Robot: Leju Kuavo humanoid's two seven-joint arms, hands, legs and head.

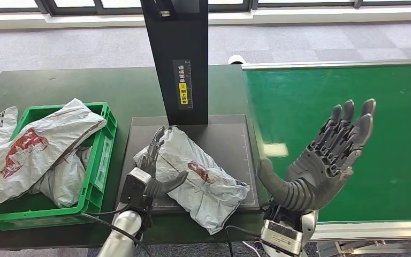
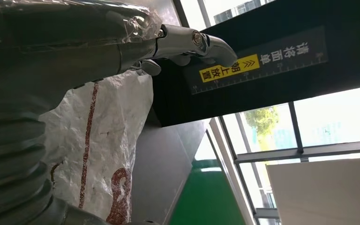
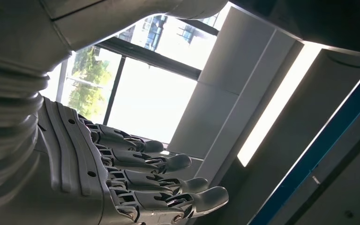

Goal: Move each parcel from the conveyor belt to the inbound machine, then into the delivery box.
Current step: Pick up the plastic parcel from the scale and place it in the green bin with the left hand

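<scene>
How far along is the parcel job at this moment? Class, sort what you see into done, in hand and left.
Done: several parcels already lie in the green delivery box, and the green conveyor belt shows no parcel.
In hand: the left hand is open at a grey parcel lying on the inbound machine's dark plate. The right hand is open above the belt's edge.
Left: moving that parcel into the box.
</scene>
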